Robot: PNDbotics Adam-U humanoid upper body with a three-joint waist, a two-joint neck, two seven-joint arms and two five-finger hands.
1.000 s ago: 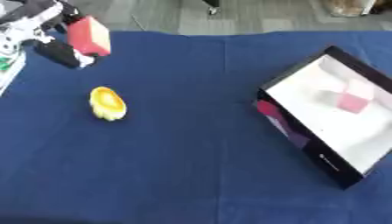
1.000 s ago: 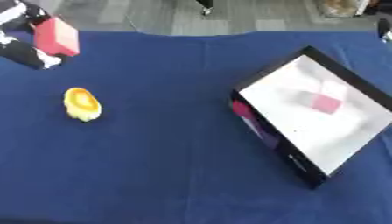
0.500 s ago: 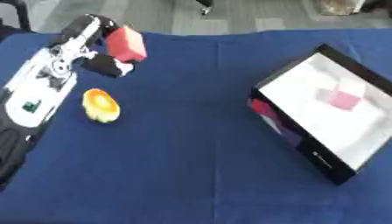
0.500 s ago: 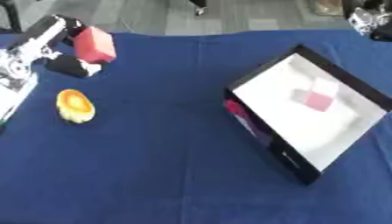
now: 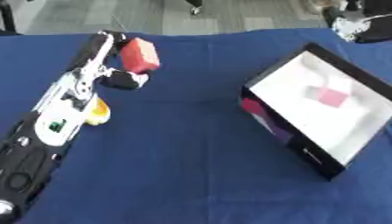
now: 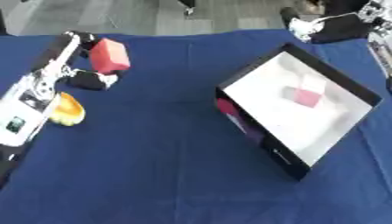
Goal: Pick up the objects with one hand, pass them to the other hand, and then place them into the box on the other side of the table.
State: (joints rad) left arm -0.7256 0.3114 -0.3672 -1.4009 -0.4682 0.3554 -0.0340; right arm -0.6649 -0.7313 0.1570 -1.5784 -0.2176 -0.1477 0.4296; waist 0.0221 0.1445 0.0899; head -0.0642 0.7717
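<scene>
While the left hand (image 5: 115, 65) grips the red block (image 5: 139, 55) above the blue table (image 5: 183, 166), it should carry it toward the middle and hold it steady so the right hand (image 6: 325, 29), whose fingers I can make out, can take it before the box (image 5: 321, 98).

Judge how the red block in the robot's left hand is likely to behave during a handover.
The red block looks boxy with flat faces, so it probably won't roll. It seems to keep its shape in the left robot hand, suggesting stiffness. Held up by fingers alone, it is likely light.
</scene>
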